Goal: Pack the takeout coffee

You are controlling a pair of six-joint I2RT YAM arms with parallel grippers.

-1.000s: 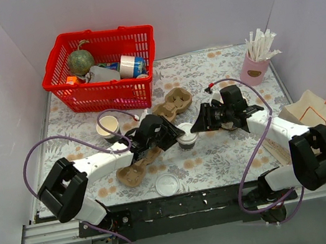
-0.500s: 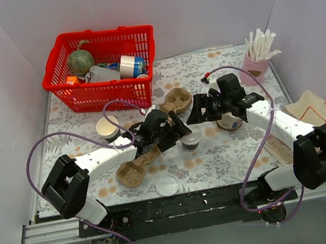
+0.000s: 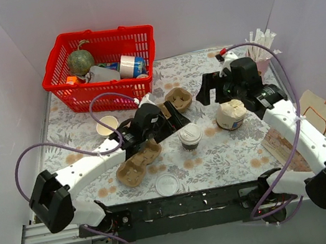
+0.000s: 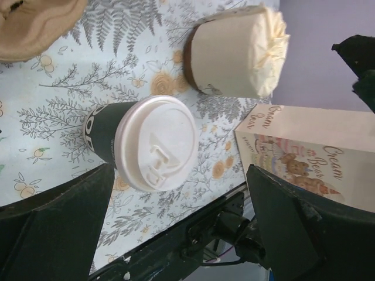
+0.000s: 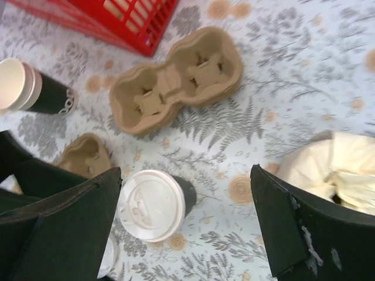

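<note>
both my pincers, left and right, just let go of takeout coffee and pulled back; jaws now spread full wide, holding nothing. cup stands upright on table between them, lid on. lidding looks done; loading into cardboard carrier likely next.

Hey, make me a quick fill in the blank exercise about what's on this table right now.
The lid on the takeout coffee is ___.
The basket at the back is ___.
The tub beside the coffee is topped with crumpled ___.
The left tool and right tool both stand ___, holding nothing.
Missing words: white; red; paper; open.
</note>
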